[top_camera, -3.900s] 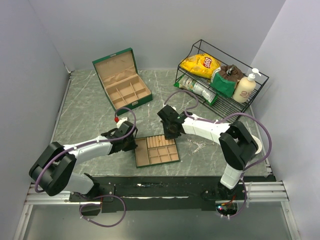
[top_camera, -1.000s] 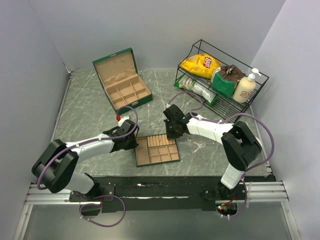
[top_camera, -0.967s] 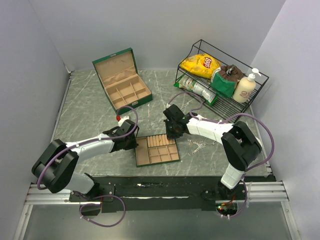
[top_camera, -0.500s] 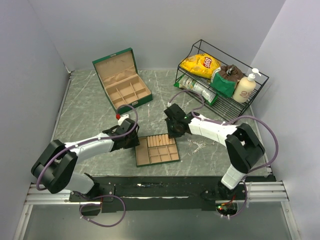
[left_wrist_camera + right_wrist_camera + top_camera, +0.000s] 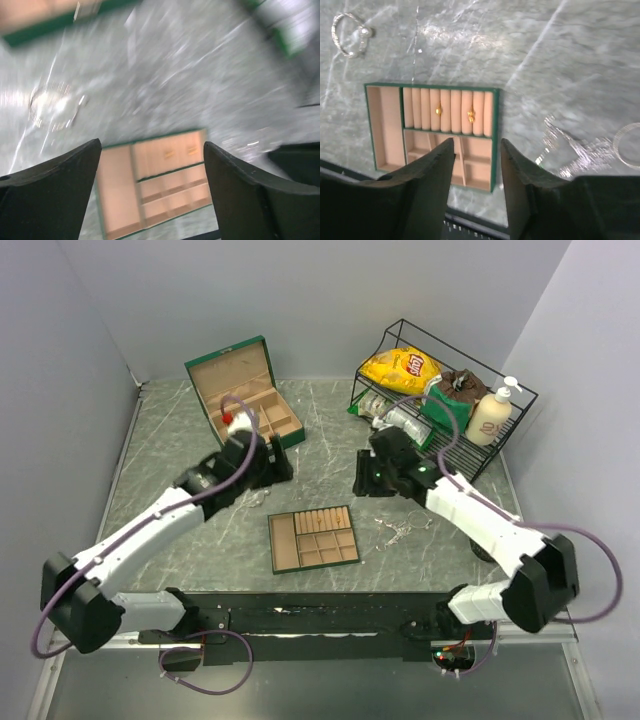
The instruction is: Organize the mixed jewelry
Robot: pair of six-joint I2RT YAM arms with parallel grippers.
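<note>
The flat tan divided tray lies at the table's near middle. Two small gold pieces sit in its ring rolls. Silvery mixed jewelry lies loose on the marble: tangled chains right of the tray, a wire bangle beside them, and a round bangle left of the tray. My left gripper hangs open above the table, behind the tray on the left. My right gripper is open too, behind the tray on the right. Neither holds anything.
The open green box with tan compartments stands at the back left. A black wire rack with a chip bag, packets and a pump bottle stands at the back right. The left wrist view is blurred.
Both arms have lifted off the tray's edges and pulled back toward the far side. Both grippers went from shut to open. The tray stays put.
</note>
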